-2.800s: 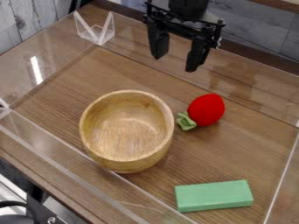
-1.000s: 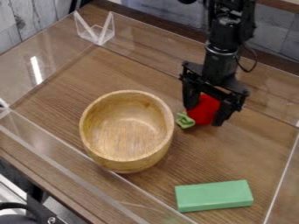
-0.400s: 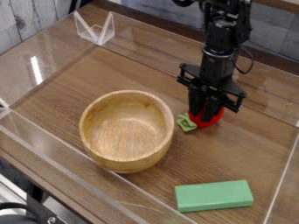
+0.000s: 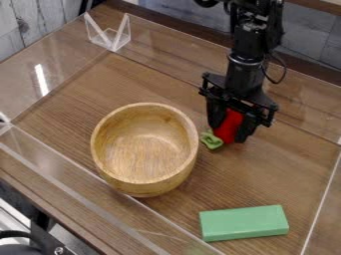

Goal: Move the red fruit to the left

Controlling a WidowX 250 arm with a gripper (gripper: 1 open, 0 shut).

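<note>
The red fruit (image 4: 232, 124) rests on the wooden table to the right of the wooden bowl (image 4: 110, 127), its green leafy end (image 4: 210, 140) pointing toward the bowl. My gripper (image 4: 234, 127) points straight down over it. The two black fingers (image 4: 214, 117) stand on either side of the fruit and press against its sides, so the gripper is shut on it. Only a red strip of the fruit shows between the fingers, and it still sits low on the table.
A flat green block (image 4: 244, 222) lies near the front right. Clear plastic walls (image 4: 54, 169) ring the table, with a clear stand (image 4: 108, 32) at the back left. Bare wood (image 4: 147, 75) lies behind and to the left of the bowl.
The gripper came down from above and settled over the fruit. Its fingers then drew in from wide open against the fruit's sides. Hand and fruit have stayed in place over the last second.
</note>
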